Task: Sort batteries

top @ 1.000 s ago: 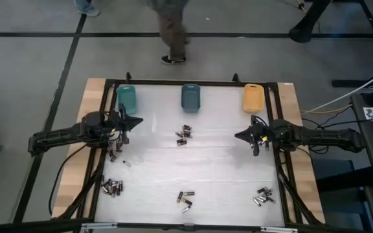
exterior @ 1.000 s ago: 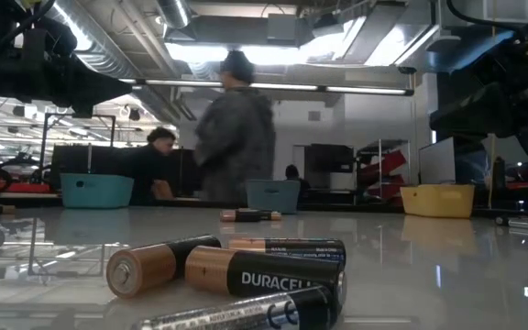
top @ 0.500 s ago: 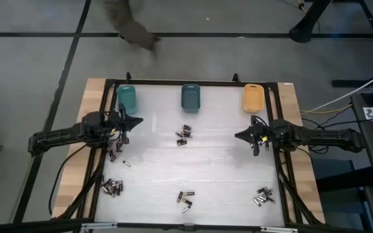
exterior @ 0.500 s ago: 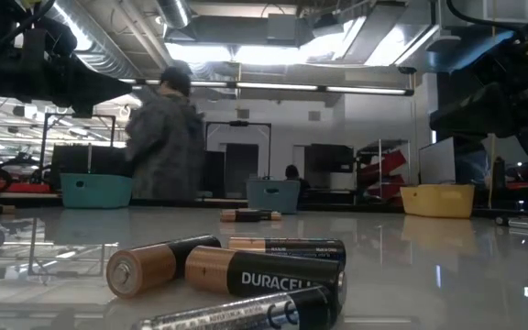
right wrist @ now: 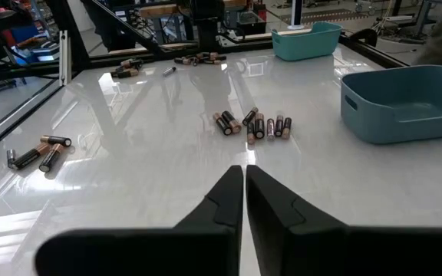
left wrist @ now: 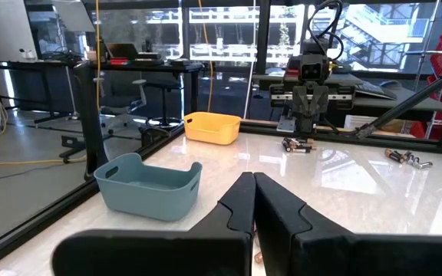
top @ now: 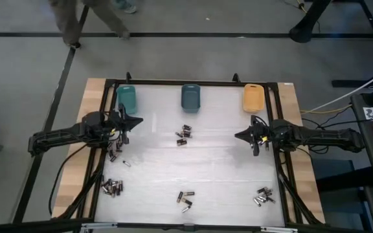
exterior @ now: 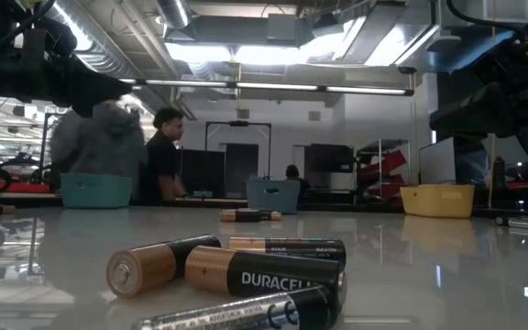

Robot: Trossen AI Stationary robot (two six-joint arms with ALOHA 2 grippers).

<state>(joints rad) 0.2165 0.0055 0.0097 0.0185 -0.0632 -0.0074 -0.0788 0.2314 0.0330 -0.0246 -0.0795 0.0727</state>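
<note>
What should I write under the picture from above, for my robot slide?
Two robot arms wait with left gripper and right gripper shut, batteries scattered below three bins.

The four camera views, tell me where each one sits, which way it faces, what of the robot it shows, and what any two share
High view: overhead, looking straight down on the table; both arms, left gripper, right gripper.
Low view: at tabletop height, looking level past batteries; arm parts overhead.
Left wrist view: faces across to the yellow bin; own shut jaws.
Right wrist view: faces a battery cluster; own shut jaws.
Shared: both wrist views show the blue bin.
</note>
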